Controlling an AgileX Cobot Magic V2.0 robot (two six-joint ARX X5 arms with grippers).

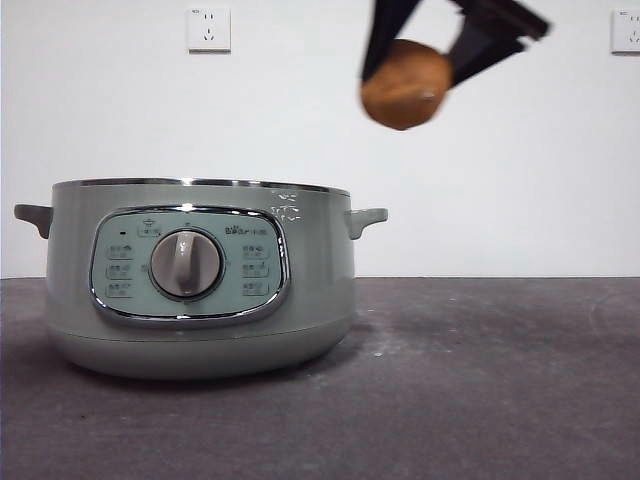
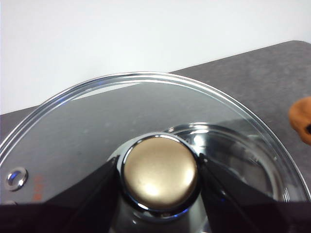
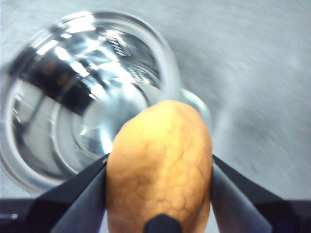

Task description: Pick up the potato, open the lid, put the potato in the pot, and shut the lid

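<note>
- potato (image 1: 405, 84) clamped between the right gripper's (image 1: 412, 62) two black jaws, held in the air, well above table level, higher than the pot (image 1: 200, 290) rim and off to the side past its handle in the front view
- right wrist view: potato (image 3: 160, 165) fills the jaw gap, one jaw pressed on each side; open shiny pot interior (image 3: 82, 102) lies below and beyond it, blurred
- right arm enters the front view from the top edge, jaws angled down onto the potato
- lid (image 2: 146, 126) off the pot, held by the left gripper (image 2: 159, 174): jaws closed on the knob (image 2: 159, 172), one on either side
- through the glass, part of the pot's metal inside (image 2: 228, 150) shows below the lid
- orange bit of potato (image 2: 301, 119) at the frame edge in the left wrist view
- pot sits on the dark table (image 1: 480, 380), no lid on it, dial (image 1: 186, 264) facing the camera
- left gripper is out of the front view
</note>
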